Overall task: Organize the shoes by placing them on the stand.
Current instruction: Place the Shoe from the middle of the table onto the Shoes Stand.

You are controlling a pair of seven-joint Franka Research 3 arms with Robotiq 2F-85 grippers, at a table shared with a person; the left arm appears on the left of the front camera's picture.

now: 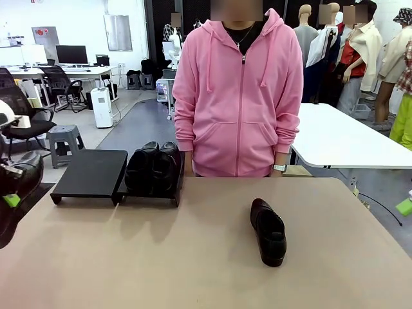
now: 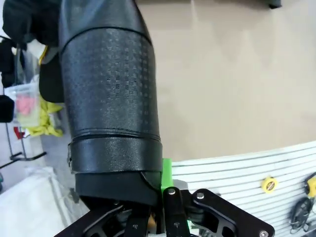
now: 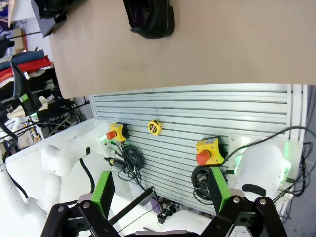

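The left pincer [image 2: 154,193] is clamped on one end of a black shoe [image 2: 111,108], aloft beside the desk [image 1: 193,270]. The right pincer [image 3: 162,193] gapes, empty. Risk: the end-only grip lets the shoe swing, so it misses the stand [image 1: 90,170].

stand [image 1: 90,170]: two shoes [image 1: 153,168], right section | table [image 1: 193,270]: one shoe [image 1: 268,230]

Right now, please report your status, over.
Left pincer shut on shoe; right pincer open. Two shoes on stand, another shoe lying on table. Person standing behind the stand.
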